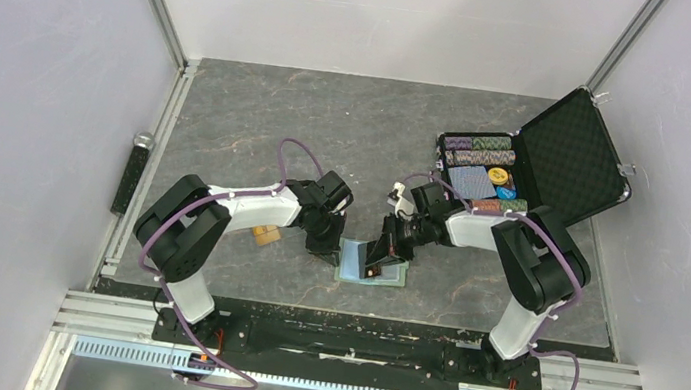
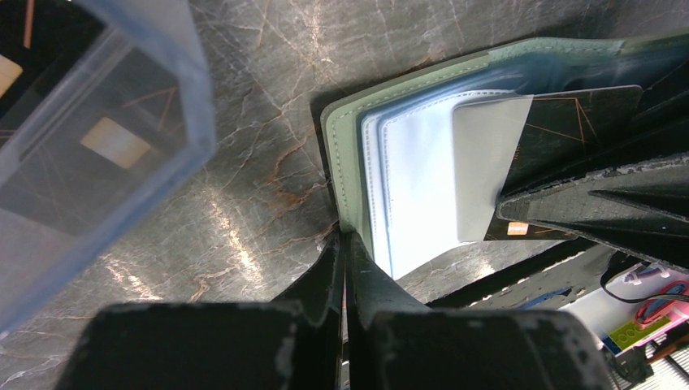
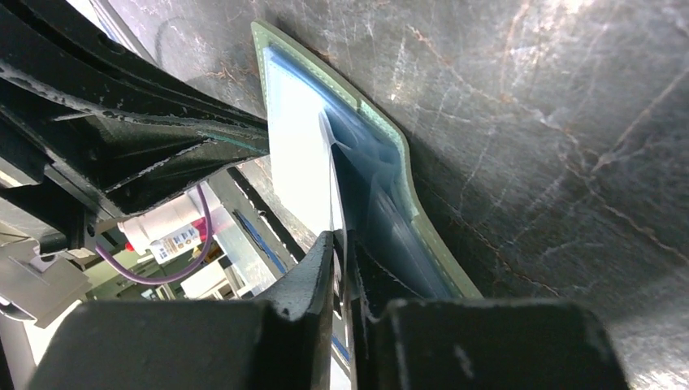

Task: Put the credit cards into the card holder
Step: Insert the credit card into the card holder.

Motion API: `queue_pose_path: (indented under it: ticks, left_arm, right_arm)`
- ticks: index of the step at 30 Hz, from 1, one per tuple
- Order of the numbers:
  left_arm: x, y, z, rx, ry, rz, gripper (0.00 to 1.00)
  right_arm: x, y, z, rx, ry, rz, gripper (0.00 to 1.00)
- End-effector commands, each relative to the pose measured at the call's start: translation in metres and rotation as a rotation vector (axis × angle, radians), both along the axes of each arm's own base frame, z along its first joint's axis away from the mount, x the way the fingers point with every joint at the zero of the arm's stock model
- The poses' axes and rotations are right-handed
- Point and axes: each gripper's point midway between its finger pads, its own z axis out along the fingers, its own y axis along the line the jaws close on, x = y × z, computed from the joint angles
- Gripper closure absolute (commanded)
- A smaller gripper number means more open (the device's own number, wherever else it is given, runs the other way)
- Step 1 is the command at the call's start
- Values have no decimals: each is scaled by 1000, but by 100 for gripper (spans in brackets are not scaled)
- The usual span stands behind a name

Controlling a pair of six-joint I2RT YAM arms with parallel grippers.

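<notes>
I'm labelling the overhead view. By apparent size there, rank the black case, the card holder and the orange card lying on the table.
1. black case, by far the largest
2. card holder
3. orange card, smallest as seen

Your desk (image 1: pixel 331 123) is a dark grey slab with rusty marble veins running through it. Near the front edge, roughly in the middle, you've got the pale green card holder (image 1: pixel 351 262) lying open, light blue pockets facing up. Off to its left sits an orange-gold card (image 1: pixel 264 236), flat on the stone. Back right there's the black case (image 1: pixel 568 156), with its lid standing open.
</notes>
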Motion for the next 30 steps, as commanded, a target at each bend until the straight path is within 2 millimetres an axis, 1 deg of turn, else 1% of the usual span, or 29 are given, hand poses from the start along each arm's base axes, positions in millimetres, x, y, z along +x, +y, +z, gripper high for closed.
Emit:
queue_pose_path:
  ticks: [1, 5, 8, 20, 25, 30]
  left_arm:
    - [-3, -2, -10, 10, 6, 10, 98]
    - [-3, -2, -10, 11, 6, 11, 98]
    - [-2, -4, -11, 9, 6, 10, 98]
    - [0, -7, -13, 9, 16, 7, 98]
    - [0, -7, -14, 10, 17, 6, 98]
    - [0, -7, -15, 10, 20, 7, 98]
  right_arm:
    - [7, -6, -4, -69, -82, -5, 87]
    - [5, -18, -6, -151, -102, 31, 78]
    - [2, -24, -7, -198, -112, 58, 74]
    - [-1, -33, -3, -330, -163, 150, 56]
    - [1, -37, 3, -379, -192, 174, 47]
    - [5, -40, 9, -427, -228, 192, 41]
